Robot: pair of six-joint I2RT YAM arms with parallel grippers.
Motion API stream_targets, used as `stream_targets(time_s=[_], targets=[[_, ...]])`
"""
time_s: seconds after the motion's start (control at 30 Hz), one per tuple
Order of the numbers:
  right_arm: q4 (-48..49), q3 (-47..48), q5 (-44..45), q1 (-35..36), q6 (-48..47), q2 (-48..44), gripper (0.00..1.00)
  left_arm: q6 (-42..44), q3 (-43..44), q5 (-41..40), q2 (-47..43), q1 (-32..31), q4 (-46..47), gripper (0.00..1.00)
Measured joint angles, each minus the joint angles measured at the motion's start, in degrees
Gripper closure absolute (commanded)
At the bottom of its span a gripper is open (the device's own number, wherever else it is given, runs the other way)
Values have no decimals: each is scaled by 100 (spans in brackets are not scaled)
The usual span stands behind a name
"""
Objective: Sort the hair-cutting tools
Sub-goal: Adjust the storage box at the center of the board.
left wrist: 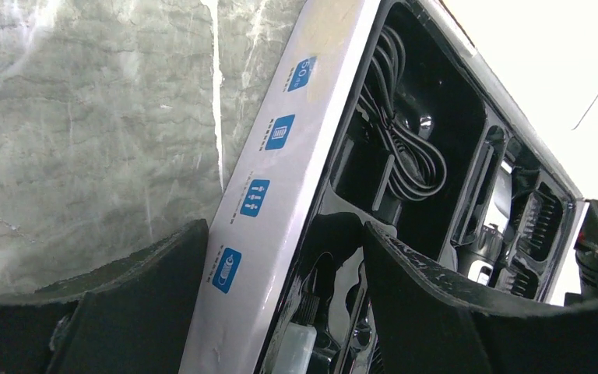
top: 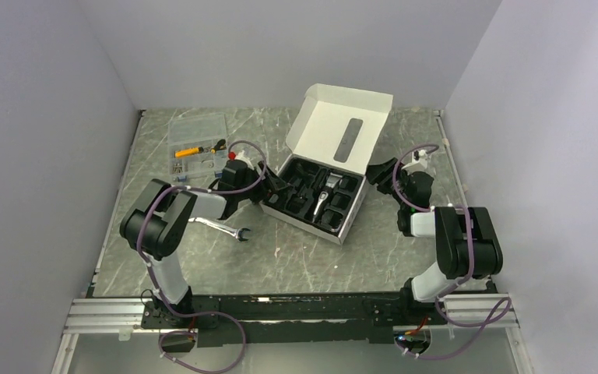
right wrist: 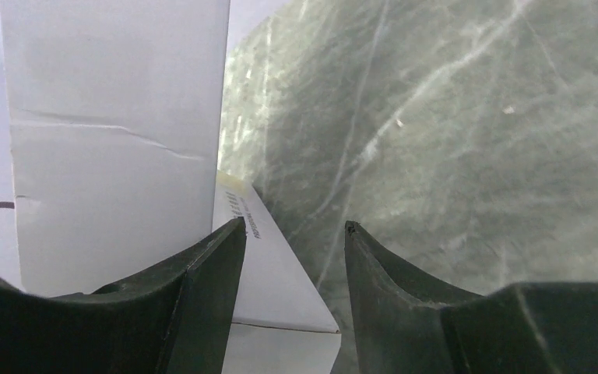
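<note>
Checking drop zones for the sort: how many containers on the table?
2. A clear organizer case at the back left of the table; an open white kit box mid-table, lid raised. No other shows, though something small could be hidden.

left arm and right arm are showing black joints, white links, purple cables and matte black fingers.

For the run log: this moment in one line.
left gripper: closed on kit box wall | right gripper: open, beside box | hair clipper: in box | open-end wrench: on table
</note>
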Motion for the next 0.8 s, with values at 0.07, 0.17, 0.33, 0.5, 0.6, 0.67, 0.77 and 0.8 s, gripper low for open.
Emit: stream_targets(time_s=[0.07,0.17,0.33,0.5,0.6,0.67,0.77,0.8], targets=[[-155,-120,133,2,-133,-155,46,0,-39,-55,-7,-42,66,24],[-525,-273,391,2,-317,-332,44,35,-114,-186,-76,-103,98,24],[-1137,-310,723,35,-501,-413,41,190,-203,-411,-321,-219,-243,23],[-1532,-310,890,33,-586,-400,40,308,-203,-483,-433,-249,-498,24],[-1552,-310,852,-26,-549,-313,38,334,-208,-487,-496,-249,-632,24],[-1523,-319,732,-142,-466,-221,36,345,-219,-485,-557,-247,-765,24],[-1458,-385,588,-284,-304,-118,33,337,-282,-485,-656,-238,-892,24],[-1438,-389,560,-308,-247,-90,32,334,-295,-487,-688,-238,-931,24]])
